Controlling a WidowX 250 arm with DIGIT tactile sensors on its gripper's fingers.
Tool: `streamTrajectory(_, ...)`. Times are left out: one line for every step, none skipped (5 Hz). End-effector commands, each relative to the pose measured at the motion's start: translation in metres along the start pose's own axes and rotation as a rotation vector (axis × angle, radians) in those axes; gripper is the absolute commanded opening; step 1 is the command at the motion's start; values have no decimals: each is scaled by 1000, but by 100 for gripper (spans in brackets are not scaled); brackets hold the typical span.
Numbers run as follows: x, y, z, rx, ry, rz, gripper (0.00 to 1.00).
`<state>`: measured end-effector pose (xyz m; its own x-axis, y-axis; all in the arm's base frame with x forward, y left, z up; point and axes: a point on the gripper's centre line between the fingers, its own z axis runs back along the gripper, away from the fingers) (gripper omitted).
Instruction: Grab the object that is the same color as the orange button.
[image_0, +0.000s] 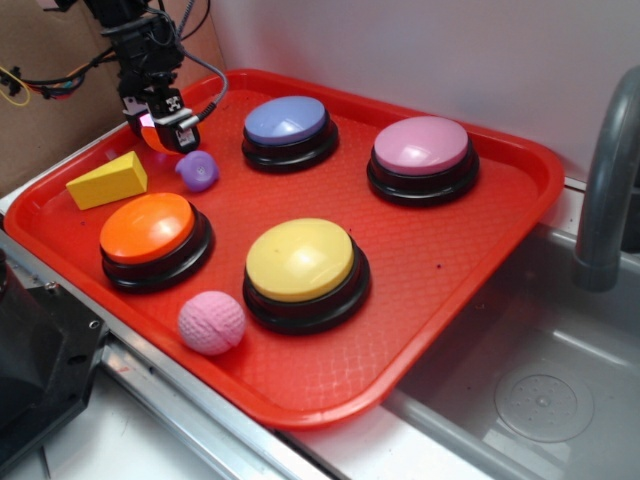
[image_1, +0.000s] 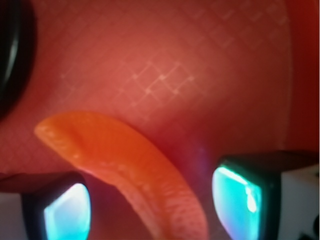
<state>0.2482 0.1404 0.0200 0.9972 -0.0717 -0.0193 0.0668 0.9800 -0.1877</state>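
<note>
No words, brand names or numbers can be read in either view. The only sign-like mark is a small black-and-white square pattern, like a fiducial tag, on the gripper (image_0: 163, 122) in the exterior view; its cells are too small to decode. The buttons' domes and the red tray (image_0: 480, 260) carry no lettering.
</note>
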Motion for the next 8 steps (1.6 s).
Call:
streamTrajectory(3, -2, 6, 38, -27, -23, 0)
streamTrajectory(4, -1, 5, 31, -22, -18, 0)
streamTrajectory(7, 1, 11, 24, -29, 33, 0)
streamTrajectory(9, -3, 26, 32, -33, 88, 0)
streamTrajectory(10, -13, 54, 25, -67, 163, 0)
streamTrajectory(7, -42, 93, 26, -119, 158, 0)
streamTrajectory(4, -76, 110, 50, -120, 113, 0)
streamTrajectory(-5, -113, 114, 151, -118, 96, 0)
